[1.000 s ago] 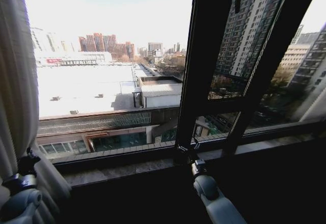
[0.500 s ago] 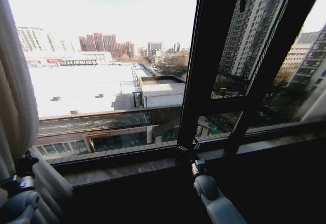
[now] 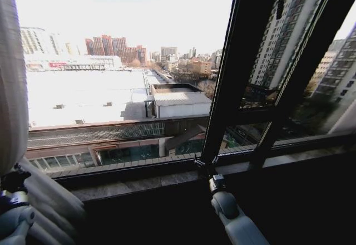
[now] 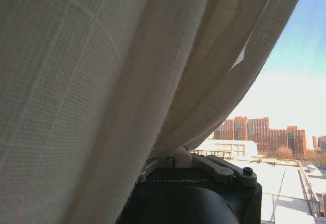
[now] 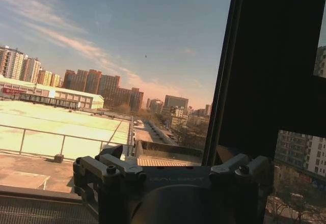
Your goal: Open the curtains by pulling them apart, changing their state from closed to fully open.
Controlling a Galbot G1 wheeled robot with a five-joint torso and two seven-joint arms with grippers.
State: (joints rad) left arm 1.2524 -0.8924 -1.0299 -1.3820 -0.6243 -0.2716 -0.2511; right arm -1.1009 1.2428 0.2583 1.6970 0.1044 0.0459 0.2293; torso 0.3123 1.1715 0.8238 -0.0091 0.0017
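Item 1, nearest: my left hand (image 3: 12, 186), low at the left edge of the head view, pressed into the curtains (image 3: 11, 89). The left wrist view has fabric (image 4: 102, 71) draped over the hand's body; whether its fingers are closed on the cloth I cannot tell.

Item 2: the curtains, bunched in pale pleated folds against the far left edge of the window, spilling down around my left arm. Most of the glass is uncovered.

Item 3: my right hand (image 3: 207, 167), at the sill (image 3: 133, 185), just below the foot of the black window frame (image 3: 228, 89). In the right wrist view its fingers (image 5: 114, 165) stand spread apart, gripping nothing.

Item 4, farthest: white flat rooftops (image 3: 89, 94), red-brick towers (image 3: 111, 47) and pale sky beyond the glass.
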